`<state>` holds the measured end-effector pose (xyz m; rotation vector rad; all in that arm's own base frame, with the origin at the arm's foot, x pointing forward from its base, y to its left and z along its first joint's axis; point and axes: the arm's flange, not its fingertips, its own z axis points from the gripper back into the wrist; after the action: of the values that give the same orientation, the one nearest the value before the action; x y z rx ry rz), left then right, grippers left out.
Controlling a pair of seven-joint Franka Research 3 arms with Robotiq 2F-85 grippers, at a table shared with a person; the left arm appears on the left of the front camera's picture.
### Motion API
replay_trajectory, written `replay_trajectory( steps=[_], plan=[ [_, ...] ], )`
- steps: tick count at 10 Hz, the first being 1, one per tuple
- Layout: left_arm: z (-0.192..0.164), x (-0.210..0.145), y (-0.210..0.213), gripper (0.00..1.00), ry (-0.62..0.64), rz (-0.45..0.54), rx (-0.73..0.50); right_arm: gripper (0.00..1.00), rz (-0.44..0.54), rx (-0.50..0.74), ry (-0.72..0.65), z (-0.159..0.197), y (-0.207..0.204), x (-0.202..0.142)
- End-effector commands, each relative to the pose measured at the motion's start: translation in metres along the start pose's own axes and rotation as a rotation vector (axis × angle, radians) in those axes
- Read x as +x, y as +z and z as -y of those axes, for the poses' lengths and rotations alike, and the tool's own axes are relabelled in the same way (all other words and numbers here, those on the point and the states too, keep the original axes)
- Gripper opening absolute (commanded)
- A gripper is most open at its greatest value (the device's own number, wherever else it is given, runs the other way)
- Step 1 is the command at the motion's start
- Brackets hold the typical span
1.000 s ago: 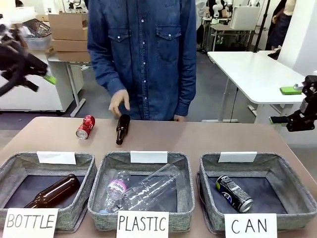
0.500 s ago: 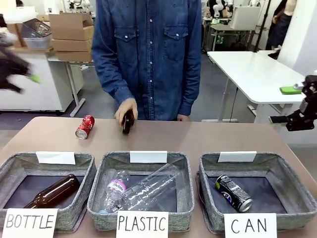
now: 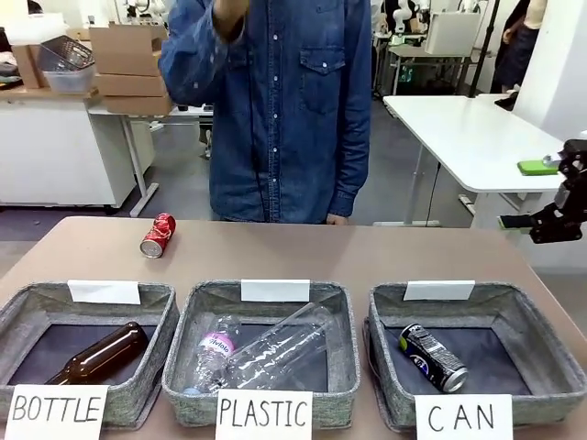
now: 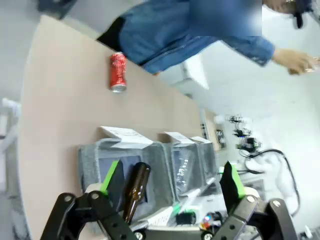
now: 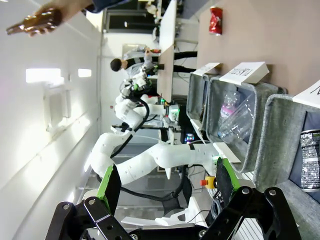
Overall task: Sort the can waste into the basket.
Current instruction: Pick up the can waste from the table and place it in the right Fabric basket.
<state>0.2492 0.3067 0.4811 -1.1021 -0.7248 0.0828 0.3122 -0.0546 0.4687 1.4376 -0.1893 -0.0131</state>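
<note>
- Our left gripper (image 4: 171,177) hangs released, its green-padded fingers (image 4: 112,176) spread wide with nothing between them. It is above the near left part of the table (image 3: 413,249).
- Our right gripper (image 5: 166,172) is also spread wide and grasps nothing. In the front view it sits at the far right, off the table's edge and well apart from both cans.
- The red can (image 3: 158,236) lies on its side on the bare tabletop, toward the far left. It is near the person's edge and well apart from all three baskets.
- The black can (image 3: 433,357) lies on its side on the dark floor of the basket (image 3: 381,307) signed CAN. That basket stands at the right end of the row.
- The middle basket (image 3: 341,362), signed PLASTIC, holds clear plastic bottles (image 3: 275,348) lying across each other.
- The left basket (image 3: 27,307), signed BOTTLE, holds a brown glass bottle (image 3: 99,352) lying at an angle.
- A person in a blue denim shirt (image 3: 293,101) stands at the far side of the table with one arm bent upward.
- In the right wrist view the person's raised hand (image 5: 47,17) grips a brownish object; we cannot tell for certain what it is.
</note>
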Motion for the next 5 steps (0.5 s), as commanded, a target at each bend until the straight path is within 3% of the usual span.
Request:
replay_trajectory(
  steps=[1, 2, 3, 5],
  plan=[
    [-0.062, 0.004, 0.005, 1.0, -0.068, 0.005, -0.348, 1.0, -0.012, -0.004, 0.03, 0.001, 0.002, -0.001],
    [-0.082, 0.004, -0.002, 1.0, -0.036, 0.015, -0.466, 1.0, -0.012, -0.004, 0.03, 0.001, 0.002, -0.001],
    [-0.022, -0.016, 0.005, 1.0, -0.04, 0.048, -0.142, 1.0, -0.012, -0.004, 0.03, 0.001, 0.002, -0.001],
    [-0.022, -0.016, 0.005, 1.0, -0.04, 0.048, -0.142, 1.0, -0.012, -0.004, 0.03, 0.001, 0.002, -0.001]
  ],
)
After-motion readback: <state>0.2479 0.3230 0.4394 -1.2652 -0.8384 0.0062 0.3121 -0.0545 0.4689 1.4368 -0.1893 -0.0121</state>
